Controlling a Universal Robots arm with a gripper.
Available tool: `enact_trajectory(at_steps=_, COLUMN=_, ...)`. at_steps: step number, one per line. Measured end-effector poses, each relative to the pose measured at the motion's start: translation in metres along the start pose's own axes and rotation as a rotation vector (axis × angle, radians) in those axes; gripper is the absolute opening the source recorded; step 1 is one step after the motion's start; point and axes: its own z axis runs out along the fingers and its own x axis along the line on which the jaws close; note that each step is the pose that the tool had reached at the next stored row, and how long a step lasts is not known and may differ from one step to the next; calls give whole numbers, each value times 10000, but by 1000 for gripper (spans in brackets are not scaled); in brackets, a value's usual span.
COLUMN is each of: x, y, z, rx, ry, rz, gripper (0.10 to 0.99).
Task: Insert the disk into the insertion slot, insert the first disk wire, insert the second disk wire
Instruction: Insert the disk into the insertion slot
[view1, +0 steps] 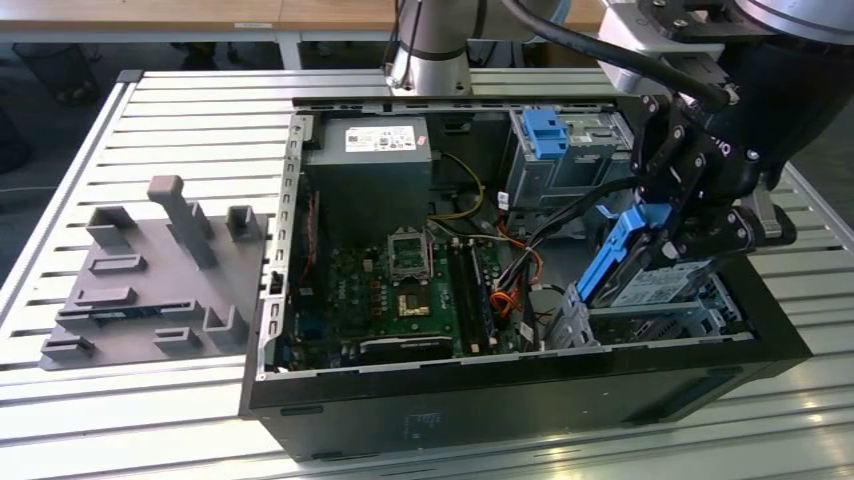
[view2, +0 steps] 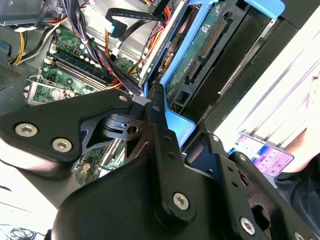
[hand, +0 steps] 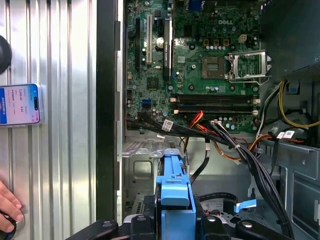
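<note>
Blue plastic frames the disk (view1: 638, 272), which we see clamped in the end effector (view1: 678, 240) and tilted steeply over the insertion slot (view1: 663, 318) at the exterior view's right side of the open computer case (view1: 534, 400); whether its lower edge touches the slot we cannot tell. Beside the slot lies the green motherboard (view1: 400, 285), and the taller grey cage (view1: 567, 150) with its blue tab stands farther back. On the slatted bench (view1: 187, 110) a grey fixture plate (view1: 147, 280) sits well apart from the case.
</note>
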Motion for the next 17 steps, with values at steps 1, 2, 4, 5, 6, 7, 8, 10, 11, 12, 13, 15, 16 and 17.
enact_trajectory(at_steps=1, x=0, y=0, z=3, rx=0, ry=0, rz=0, gripper=365)
enact_trajectory(at_steps=2, x=0, y=0, z=6, rx=0, ry=1, rz=0, gripper=365)
enact_trajectory(at_steps=4, x=0, y=0, z=13, rx=0, ry=0, rz=0, gripper=365)
enact_trajectory(at_steps=5, x=0, y=1, z=18, rx=0, ry=0, rz=0, gripper=365)
enact_trajectory(at_steps=6, x=0, y=1, z=23, rx=0, ry=0, rz=0, gripper=365)
enact_trajectory(at_steps=7, x=0, y=1, z=28, rx=0, ry=-1, rz=-1, gripper=365)
enact_trajectory(at_steps=8, x=0, y=1, z=34, rx=0, ry=0, rz=0, gripper=365)
enact_trajectory(at_steps=10, x=0, y=1, z=47, rx=-1, ry=0, rz=0, gripper=365)
enact_trajectory(at_steps=11, x=0, y=2, z=53, rx=-1, ry=-1, rz=0, gripper=365)
enact_trajectory(at_steps=12, x=0, y=2, z=59, rx=-1, ry=-1, rz=0, gripper=365)
enact_trajectory(at_steps=13, x=0, y=2, z=63, rx=-1, ry=0, rz=0, gripper=365)
enact_trajectory(at_steps=15, x=0, y=2, z=76, rx=-1, ry=0, rz=0, gripper=365)
enact_trajectory(at_steps=16, x=1, y=2, z=84, rx=-1, ry=-2, rz=0, gripper=365)
enact_trajectory(at_steps=17, x=2, y=3, z=92, rx=-1, ry=-4, rz=0, gripper=365)
